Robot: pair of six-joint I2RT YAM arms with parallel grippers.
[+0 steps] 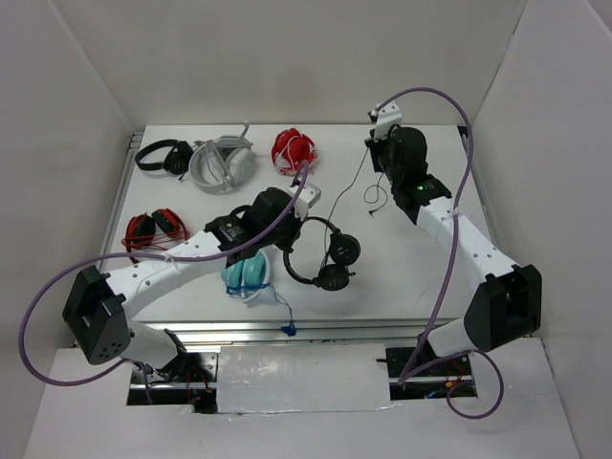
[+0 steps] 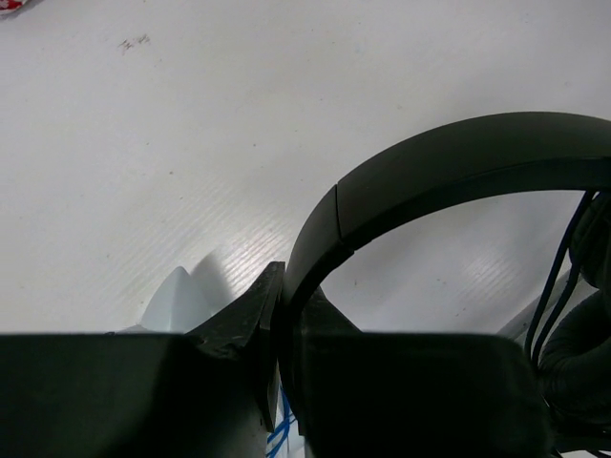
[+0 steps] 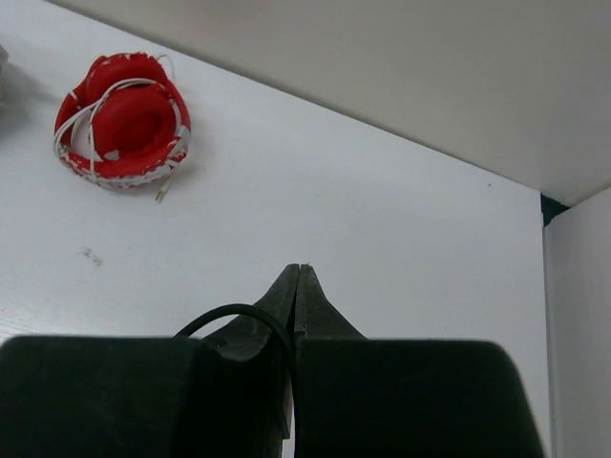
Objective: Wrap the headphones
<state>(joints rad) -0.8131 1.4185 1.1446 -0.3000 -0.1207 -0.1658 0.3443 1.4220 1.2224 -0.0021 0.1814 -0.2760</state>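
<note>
Clamping the headband (image 2: 458, 157) of the headphones (image 1: 332, 276) at the middle of the table (image 1: 411, 277), the left gripper (image 2: 286, 305) grips tight, while the right gripper (image 3: 298, 277) farther back pinches their cable (image 3: 234, 312).

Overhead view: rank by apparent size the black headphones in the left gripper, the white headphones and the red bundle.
1. black headphones
2. white headphones
3. red bundle
The first two look close; the black pair may be lifted nearer the camera, so that order is unsure.
</note>
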